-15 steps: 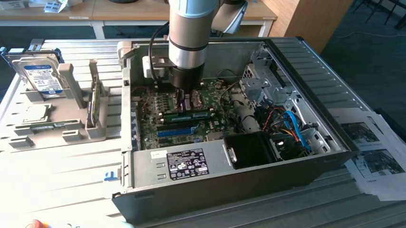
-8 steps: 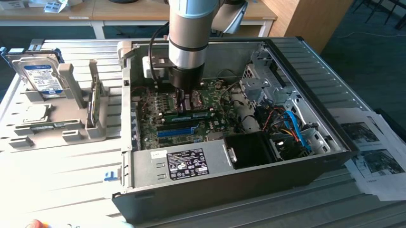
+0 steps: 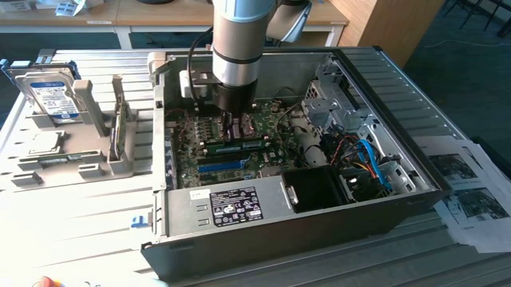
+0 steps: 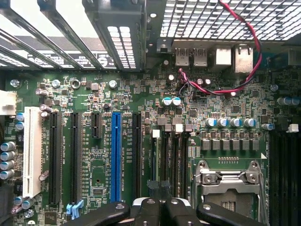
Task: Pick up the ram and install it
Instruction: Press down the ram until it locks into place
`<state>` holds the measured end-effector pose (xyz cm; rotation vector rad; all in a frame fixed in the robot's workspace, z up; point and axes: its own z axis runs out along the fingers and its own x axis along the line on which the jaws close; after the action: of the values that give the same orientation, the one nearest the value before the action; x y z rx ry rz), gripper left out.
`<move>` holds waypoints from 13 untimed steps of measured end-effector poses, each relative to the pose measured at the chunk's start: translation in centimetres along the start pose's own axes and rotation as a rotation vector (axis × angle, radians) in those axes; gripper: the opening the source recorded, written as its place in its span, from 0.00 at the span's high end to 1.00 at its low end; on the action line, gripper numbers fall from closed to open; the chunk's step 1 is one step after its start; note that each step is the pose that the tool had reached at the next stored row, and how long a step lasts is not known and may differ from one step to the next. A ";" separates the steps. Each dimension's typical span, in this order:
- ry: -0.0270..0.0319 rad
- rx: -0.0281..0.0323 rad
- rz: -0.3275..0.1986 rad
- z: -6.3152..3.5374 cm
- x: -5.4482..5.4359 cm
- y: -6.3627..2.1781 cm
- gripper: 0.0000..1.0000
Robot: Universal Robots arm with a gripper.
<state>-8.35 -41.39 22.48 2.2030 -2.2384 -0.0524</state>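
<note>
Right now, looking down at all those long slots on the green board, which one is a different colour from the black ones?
The blue slot: it is bright blue, with black slots on either side. One white slot also stands out, at the board's edge.

No lettering is legible on the hard drive (image 3: 52, 95) or power supply label (image 3: 236, 205)

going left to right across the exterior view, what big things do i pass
hard drive → grey tray → open computer case with the tool over its motherboard → printed papers
</note>
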 end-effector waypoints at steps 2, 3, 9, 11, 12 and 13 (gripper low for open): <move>-0.0001 0.0001 0.000 -0.18 0.0 0.00 0.90; 0.0000 0.0000 0.000 -0.29 0.0 0.01 0.90; 0.0000 0.0000 0.000 -0.92 0.0 0.03 0.90; 0.0000 0.0000 0.000 -1.12 0.0 0.03 0.90; 0.0000 0.0000 0.000 -1.23 0.0 0.04 0.90; 0.0001 0.0000 0.000 -1.34 0.0 0.04 0.90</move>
<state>-8.36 -41.39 23.82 2.2028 -2.2385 -0.0524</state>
